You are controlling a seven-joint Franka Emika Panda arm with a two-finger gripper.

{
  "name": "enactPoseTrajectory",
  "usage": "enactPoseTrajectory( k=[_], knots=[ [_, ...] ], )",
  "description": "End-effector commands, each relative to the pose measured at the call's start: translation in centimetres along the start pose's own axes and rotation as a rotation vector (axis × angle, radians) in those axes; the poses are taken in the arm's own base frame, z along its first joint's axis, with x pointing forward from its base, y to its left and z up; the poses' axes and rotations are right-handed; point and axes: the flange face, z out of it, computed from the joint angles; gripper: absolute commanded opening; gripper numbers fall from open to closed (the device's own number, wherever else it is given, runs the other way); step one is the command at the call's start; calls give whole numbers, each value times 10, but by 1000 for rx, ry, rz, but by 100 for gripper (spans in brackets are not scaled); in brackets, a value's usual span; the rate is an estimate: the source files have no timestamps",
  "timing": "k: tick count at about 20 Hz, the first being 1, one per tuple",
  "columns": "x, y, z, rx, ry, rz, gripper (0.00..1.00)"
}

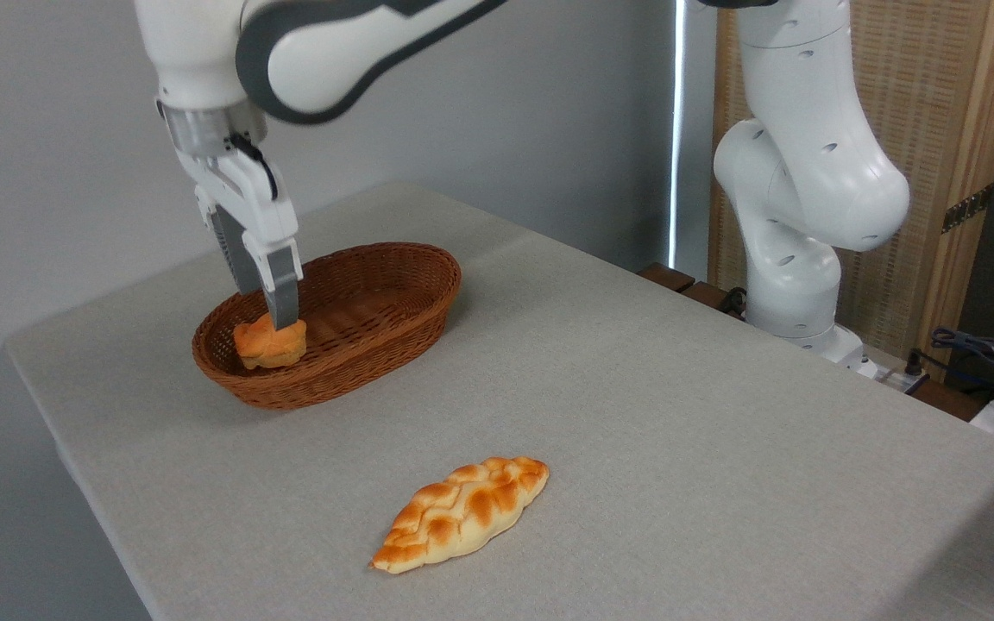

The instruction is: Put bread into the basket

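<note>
The bread (pixel 266 347), a small knobbly orange bun, is low inside the left end of the reddish-brown wicker basket (pixel 376 362). My gripper (pixel 273 319) reaches down into the basket from above, and its fingers (pixel 284 297) close on the top of the bun. The near finger covers part of the bun's upper side. I cannot tell whether the bun's base touches the basket floor.
A longer braided golden loaf (pixel 461 514) lies on the grey table (pixel 678 414) near the front edge, well apart from the basket. The arm's white base (pixel 795 285) stands at the right rear of the table, with cables (pixel 980 349) beyond it.
</note>
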Motion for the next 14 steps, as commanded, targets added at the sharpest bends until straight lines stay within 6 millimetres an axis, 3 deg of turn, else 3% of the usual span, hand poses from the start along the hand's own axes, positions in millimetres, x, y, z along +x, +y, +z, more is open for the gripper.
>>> enactPoseTrajectory(
  k=[1,4,7,11,14],
  knots=[
    [-37,-26,-50,32,-22,78,100],
    [-82,-62,-88,86,-71,100,100],
    [-113,-91,-109,97,-79,113,100],
    [-135,-100,-115,62,-126,61,100],
    [-137,-102,-115,55,-132,50,100]
  ],
)
